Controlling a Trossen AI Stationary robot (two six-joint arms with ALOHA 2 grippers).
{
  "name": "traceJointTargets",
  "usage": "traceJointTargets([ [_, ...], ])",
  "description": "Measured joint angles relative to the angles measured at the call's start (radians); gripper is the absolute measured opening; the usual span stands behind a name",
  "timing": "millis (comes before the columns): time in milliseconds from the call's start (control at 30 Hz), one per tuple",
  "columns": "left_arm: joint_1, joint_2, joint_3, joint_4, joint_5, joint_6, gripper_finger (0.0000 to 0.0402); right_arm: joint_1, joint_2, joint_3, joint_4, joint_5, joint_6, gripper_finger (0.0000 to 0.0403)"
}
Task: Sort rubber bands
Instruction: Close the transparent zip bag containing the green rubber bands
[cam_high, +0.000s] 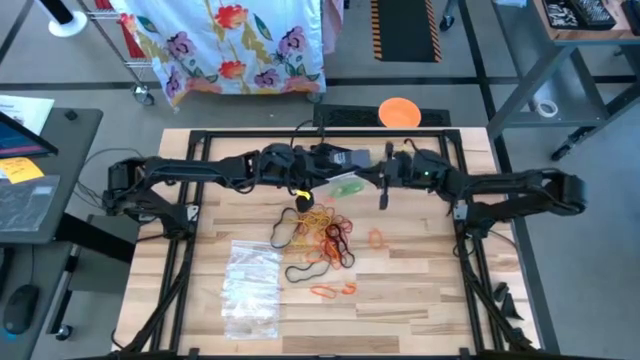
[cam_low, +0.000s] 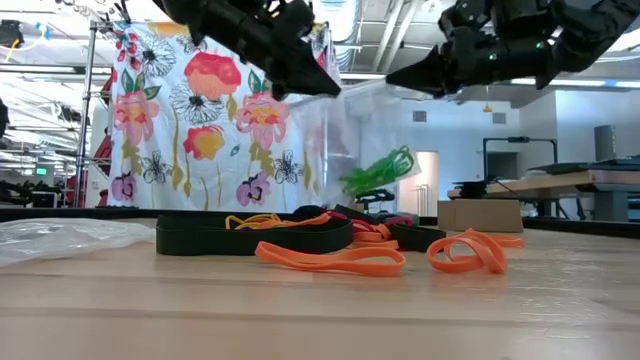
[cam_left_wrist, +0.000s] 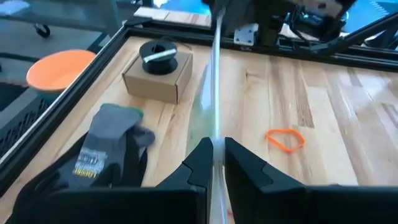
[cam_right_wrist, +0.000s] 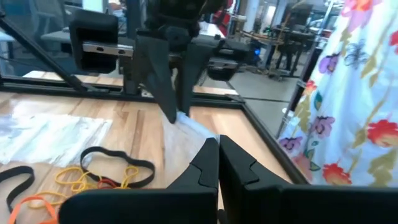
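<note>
Both claws, left (cam_high: 303, 192) and right (cam_high: 383, 190), are pinching a clear plastic bag (cam_low: 345, 150) holding green bands at upper centre, above the multicoloured thin rubber bands (cam_high: 325, 238) on the wooden surface (cam_high: 420, 290).

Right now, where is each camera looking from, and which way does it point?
High view: above the table, looking straight down; both arms show, left pincer and right pincer holding a clear bag over the rubber bands.
Low view: at tabletop height, looking across into the room; both arms come from above.
Left wrist view: on the left arm, looking past its pincer clamped on the bag's edge.
Right wrist view: on the right arm, looking past its shut pincer towards the left arm.
High and low views share the bag with green bands.
</note>
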Motion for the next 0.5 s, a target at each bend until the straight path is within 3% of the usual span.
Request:
traceJointTargets([
  [500,0.0,-0.076,0.0,-0.164,0.005,-0.038,0.0024,0.003,-0.071,0.0,-0.074,0.011,0.001,0.0],
])
